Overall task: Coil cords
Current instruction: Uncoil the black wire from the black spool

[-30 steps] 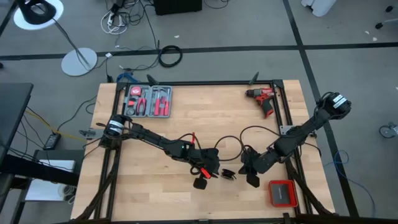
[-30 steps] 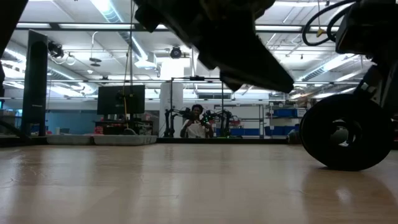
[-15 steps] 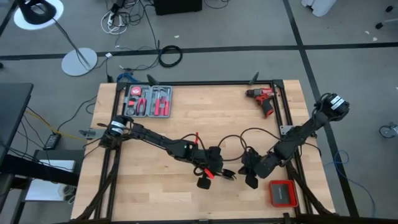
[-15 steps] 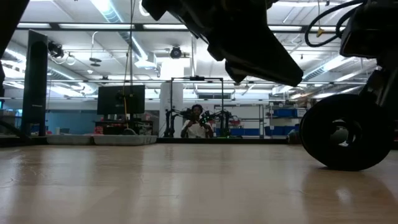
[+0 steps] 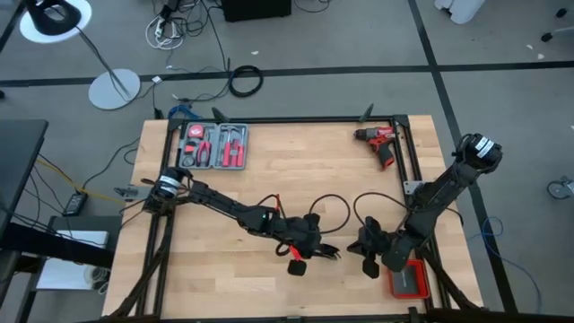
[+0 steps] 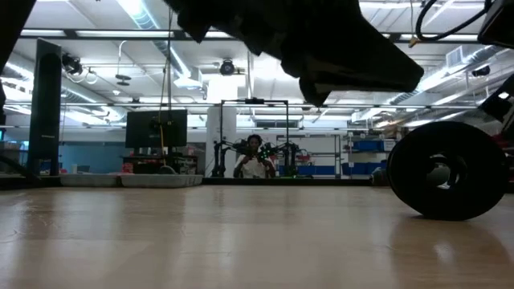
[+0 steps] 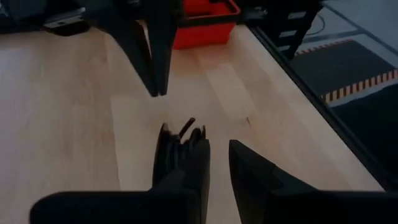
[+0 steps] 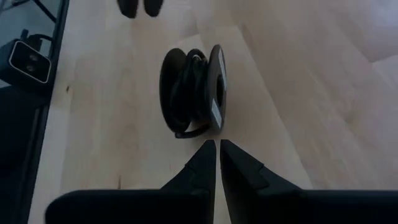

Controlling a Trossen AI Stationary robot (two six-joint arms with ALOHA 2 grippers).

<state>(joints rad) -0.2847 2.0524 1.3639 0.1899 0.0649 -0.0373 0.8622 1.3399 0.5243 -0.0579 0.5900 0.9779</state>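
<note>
The right gripper (image 5: pixel 369 262) has stayed toward the table's near edge, just beside the red case (image 5: pixel 406 280), its fingers (image 8: pixel 211 163) nearly together on nothing. The left gripper (image 5: pixel 305 256) has edged along; its fingers (image 7: pixel 249 168) stand slightly apart beside a dark cord end (image 7: pixel 180 140). The cord (image 5: pixel 334 205) is wound on a spool (image 8: pixel 193 93) lying close by, so coiling seems mostly done.

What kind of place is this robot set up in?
Probably a robotics lab or workshop. The wooden table carries a tool case and a red drill, cables lie on the floor, and another robot rig stands in the hall behind.
</note>
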